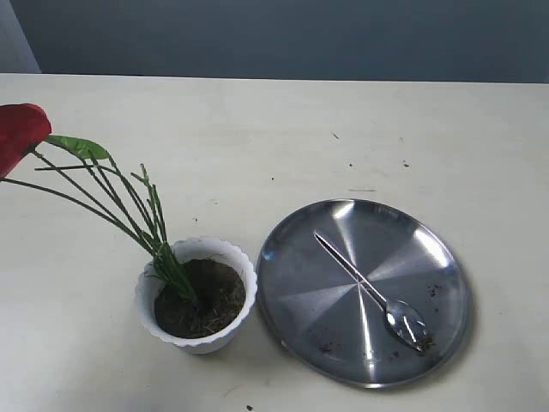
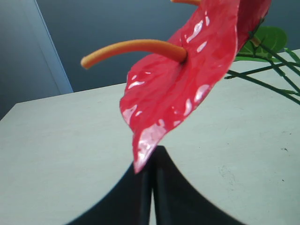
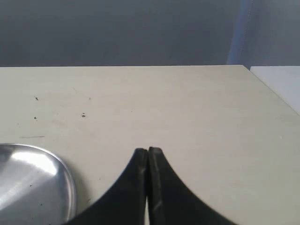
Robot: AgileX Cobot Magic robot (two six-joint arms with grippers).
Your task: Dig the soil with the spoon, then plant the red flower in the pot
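Observation:
The small white pot (image 1: 233, 255) with a wavy rim stands at the front left and holds dark soil (image 1: 214, 302). The red flower's green stems (image 1: 120, 202) are stuck in the soil and lean left, with the bloom (image 1: 19, 133) at the left edge. The spoon (image 1: 369, 290) lies on the steel plate, bowl toward the front. My left gripper (image 2: 154, 154) is shut with nothing in it, and the tip of the glossy bloom (image 2: 187, 79) hangs just in front of its fingertips. My right gripper (image 3: 148, 151) is shut and empty above bare table. Neither gripper shows in the exterior view.
The round steel plate (image 1: 429, 257) lies right of the pot with soil crumbs on it; its edge (image 3: 33, 183) shows beside my right gripper. A green leaf (image 2: 272, 40) sits behind the bloom. Specks of soil dot the cream table (image 1: 283, 137).

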